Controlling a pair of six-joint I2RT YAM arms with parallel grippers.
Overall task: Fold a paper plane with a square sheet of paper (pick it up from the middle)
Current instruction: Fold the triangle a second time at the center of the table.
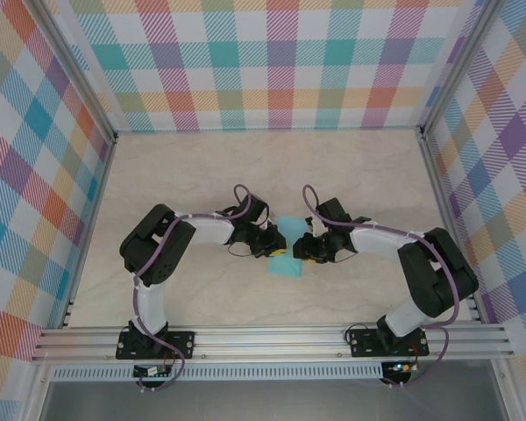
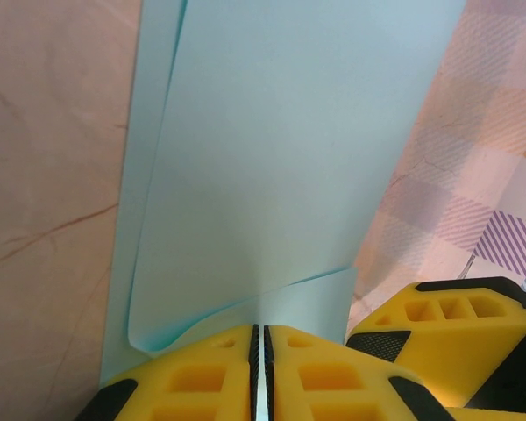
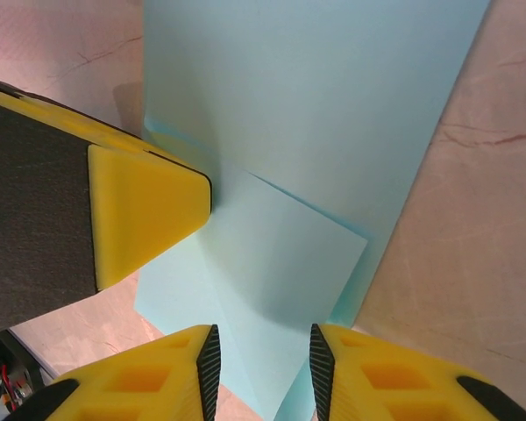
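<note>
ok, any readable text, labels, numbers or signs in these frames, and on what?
None readable.
The sheet of paper is plain turquoise; the left end effector and right end effector carry no markings; the plaid walls are pattern only.
The small board at the near edge is too small to tell.

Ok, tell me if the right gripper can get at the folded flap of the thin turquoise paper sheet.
Probably yes: the right gripper stands open with the folded flap reaching between its jaws; the left gripper, shut on the turquoise paper sheet, sits beside, not across.
</note>
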